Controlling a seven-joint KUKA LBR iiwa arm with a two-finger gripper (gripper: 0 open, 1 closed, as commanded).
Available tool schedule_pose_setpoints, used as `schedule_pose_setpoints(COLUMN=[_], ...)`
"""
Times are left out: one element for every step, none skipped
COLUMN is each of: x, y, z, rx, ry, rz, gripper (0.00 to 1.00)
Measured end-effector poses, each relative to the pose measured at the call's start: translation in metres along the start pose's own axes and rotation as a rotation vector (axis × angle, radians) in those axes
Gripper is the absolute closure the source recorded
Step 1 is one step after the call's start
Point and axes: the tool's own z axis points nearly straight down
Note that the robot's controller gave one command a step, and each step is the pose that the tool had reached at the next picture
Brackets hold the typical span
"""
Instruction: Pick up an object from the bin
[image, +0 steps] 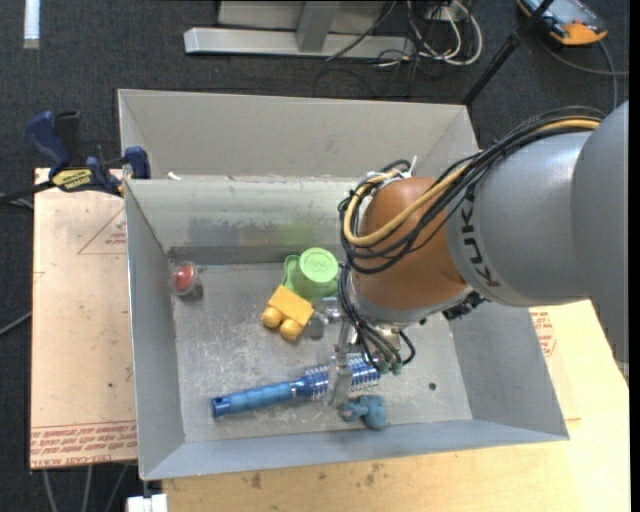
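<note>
a matt, scuffed metal bin (225, 345) holds a shiny blue rod (255, 399).

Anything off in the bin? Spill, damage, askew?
Nothing stands out: blue tool lies along the front, yellow block and green cup behind it, red piece at left; no spill or damage visible.

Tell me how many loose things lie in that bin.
5: red piece by the left wall, green cup at the back, yellow block before it, blue tool along the front, teal piece beside its end. The arm may hide more.
</note>
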Motion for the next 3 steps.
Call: schedule_pose_setpoints(x=[0.012,0.011,-0.023], y=[0.015,0.015,-0.023], z=[0.064,0.060,-0.107], rx=[0.000,-0.001,0.001], ry=[-0.001,-0.007,-0.018], rz=[-0.032,-0.028,-0.058], gripper=[0.00,1.00,1.00])
